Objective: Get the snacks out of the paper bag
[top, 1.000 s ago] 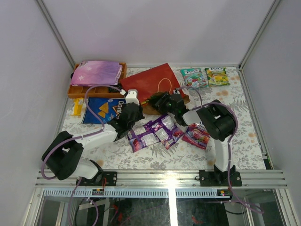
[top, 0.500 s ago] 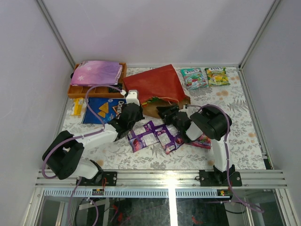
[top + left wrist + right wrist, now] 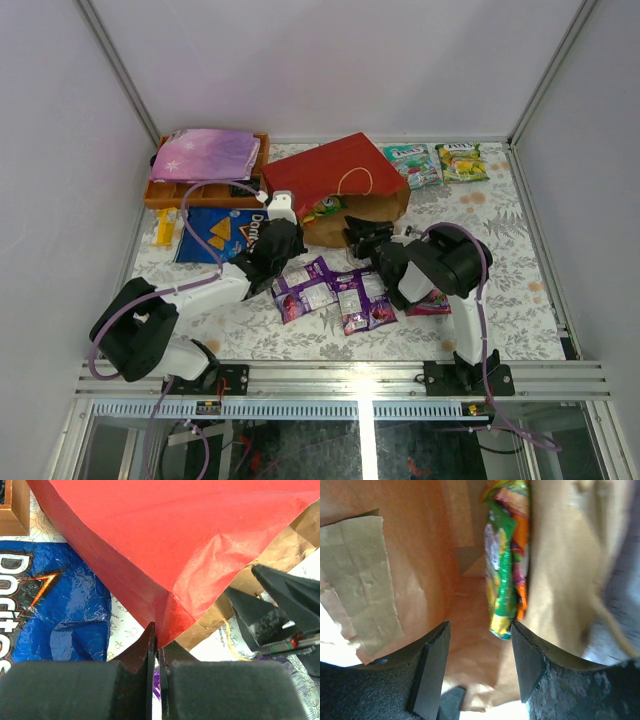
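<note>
- Paper bag lies on its side at mid-table, mouth facing the arm bases; it sits taller and more puffed open than a second ago, and a cord handle shows on its red face.
- Left gripper: fingers pressed together, apparently pinching the bag's near-left corner and holding it up.
- Right gripper: jaws moderately wide with nothing between them; a second ago it was up against the mouth, then backed off, and it now sits just at the mouth looking in.
- Green-orange packet is inside, standing against the kraft wall ahead of the right jaws and not touched; the overhead view also shows it peeking at the mouth.
- Already out:
  - purple packets between the arms, with the right-hand ones slightly nearer the bases than a second ago
  - Doritos bag left of the paper bag
  - two green packets at the far right
  - pink-red packet, partly under the right arm
- Judgement: the task is mostly done, with at least this one packet left; the raised mouth gives the right gripper a clear line in.
</note>
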### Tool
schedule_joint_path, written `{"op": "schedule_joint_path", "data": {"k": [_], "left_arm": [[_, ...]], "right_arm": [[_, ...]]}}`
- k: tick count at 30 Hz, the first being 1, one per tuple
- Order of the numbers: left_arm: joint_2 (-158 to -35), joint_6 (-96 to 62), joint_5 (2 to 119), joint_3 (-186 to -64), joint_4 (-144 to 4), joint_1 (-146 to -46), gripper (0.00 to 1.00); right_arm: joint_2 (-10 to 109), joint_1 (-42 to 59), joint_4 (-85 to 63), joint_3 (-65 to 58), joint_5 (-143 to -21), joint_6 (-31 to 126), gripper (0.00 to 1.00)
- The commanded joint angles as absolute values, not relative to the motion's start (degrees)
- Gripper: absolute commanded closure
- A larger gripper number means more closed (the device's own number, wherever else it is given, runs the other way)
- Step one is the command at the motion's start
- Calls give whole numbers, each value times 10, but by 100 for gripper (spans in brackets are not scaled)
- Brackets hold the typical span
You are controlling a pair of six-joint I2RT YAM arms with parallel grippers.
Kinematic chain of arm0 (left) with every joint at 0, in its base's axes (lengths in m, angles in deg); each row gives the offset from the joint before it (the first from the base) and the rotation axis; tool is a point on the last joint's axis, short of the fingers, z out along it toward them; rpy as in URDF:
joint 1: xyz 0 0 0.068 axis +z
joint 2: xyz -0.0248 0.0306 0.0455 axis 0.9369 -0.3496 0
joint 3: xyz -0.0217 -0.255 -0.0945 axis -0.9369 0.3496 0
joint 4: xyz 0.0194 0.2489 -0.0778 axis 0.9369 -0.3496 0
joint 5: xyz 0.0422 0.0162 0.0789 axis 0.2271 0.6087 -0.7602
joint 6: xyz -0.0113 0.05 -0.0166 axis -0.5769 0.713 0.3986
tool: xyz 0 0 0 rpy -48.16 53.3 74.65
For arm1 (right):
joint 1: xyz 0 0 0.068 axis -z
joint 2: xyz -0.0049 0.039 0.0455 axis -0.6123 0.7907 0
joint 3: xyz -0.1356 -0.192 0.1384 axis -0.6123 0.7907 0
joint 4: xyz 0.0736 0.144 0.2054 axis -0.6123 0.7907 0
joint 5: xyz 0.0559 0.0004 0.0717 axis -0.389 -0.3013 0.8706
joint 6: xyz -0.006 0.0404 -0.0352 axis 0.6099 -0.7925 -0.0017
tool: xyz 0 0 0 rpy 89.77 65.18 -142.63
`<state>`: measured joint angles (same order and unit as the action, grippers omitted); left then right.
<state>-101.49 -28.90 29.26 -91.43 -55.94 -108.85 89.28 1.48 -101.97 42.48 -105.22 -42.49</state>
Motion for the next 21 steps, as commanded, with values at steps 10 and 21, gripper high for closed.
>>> {"op": "schedule_joint_path", "data": {"k": [10,21], "left_arm": [[-991,-283,282,-921,-551,-1085,100],[-974,-285,292,-908,-551,-1084,100]], "right_arm": [[913,11,-832,268,-1033,-424,41],[913,23,-676,220,-1001,-391,40]]}}
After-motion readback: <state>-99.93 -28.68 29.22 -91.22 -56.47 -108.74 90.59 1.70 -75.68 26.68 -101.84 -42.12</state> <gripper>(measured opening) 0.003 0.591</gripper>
